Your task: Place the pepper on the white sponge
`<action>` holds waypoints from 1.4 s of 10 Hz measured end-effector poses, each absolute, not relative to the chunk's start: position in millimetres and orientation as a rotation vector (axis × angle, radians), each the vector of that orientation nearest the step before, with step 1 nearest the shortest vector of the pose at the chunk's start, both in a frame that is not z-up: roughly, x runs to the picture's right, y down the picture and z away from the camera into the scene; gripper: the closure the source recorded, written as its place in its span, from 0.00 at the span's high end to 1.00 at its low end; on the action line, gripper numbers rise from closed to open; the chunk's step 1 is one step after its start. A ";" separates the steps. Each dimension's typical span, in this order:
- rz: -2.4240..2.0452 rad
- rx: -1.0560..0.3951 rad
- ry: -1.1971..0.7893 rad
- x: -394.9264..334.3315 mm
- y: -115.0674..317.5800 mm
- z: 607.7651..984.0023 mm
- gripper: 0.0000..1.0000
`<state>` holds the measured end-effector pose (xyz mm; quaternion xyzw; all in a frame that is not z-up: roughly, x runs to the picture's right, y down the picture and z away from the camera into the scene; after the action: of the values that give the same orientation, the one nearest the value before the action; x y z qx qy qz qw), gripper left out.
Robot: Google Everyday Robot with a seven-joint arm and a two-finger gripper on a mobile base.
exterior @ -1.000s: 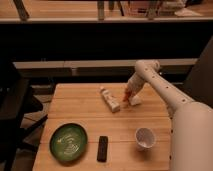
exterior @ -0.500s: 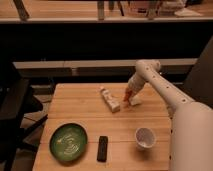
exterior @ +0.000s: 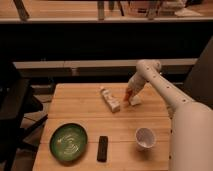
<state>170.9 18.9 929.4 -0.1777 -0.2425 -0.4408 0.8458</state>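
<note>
My gripper [exterior: 130,94] reaches down from the arm at the right, over the far middle of the wooden table [exterior: 85,115]. The small orange-red pepper [exterior: 127,95] shows right at the gripper's tip. It sits just above and to the left of the white sponge [exterior: 135,101], a small chunky block lying on the table directly below the gripper. Whether the pepper touches the sponge I cannot tell.
A longer narrow white bar-like item [exterior: 109,99] lies just left of the sponge. A green plate [exterior: 68,141] sits at the front left with a black oblong object [exterior: 102,148] beside it. A white cup [exterior: 145,137] stands at the front right, near my arm.
</note>
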 end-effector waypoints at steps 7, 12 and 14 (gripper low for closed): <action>-0.925 -0.372 -0.513 175.4 18.0 931.4 0.26; -0.923 -0.366 -0.514 177.4 16.7 932.3 0.44; -0.921 -0.363 -0.514 178.7 16.5 932.7 0.45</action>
<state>178.7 16.5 932.7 -0.1725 -0.2439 -0.4371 0.8484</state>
